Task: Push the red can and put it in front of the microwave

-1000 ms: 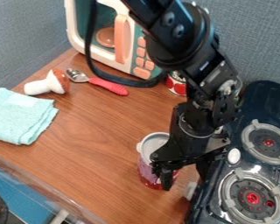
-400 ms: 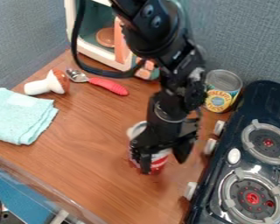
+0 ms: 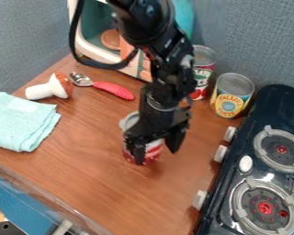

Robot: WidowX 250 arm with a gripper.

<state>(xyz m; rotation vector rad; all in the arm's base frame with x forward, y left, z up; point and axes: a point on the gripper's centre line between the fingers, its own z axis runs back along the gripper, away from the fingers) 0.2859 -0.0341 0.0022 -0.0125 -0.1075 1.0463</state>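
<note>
Red can (image 3: 153,151) stands upright on the tabletop (image 3: 82,158), partly hidden by the end effector (image 3: 156,151), whose two fingers are spread apart, one in front of the can and the other just beside it; whether they touch it, I cannot tell. The can is well apart from the microwave (image 3: 100,53), between the folded cloth (image 3: 20,121) and the stove (image 3: 247,140).

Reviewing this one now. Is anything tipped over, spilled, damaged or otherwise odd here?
Nothing looks spilled or damaged. The one mild oddity is the toy mushroom, lying on its side beside the spoon rather than standing on its stem. The red can stands upright, and the towel lies folded.
</note>
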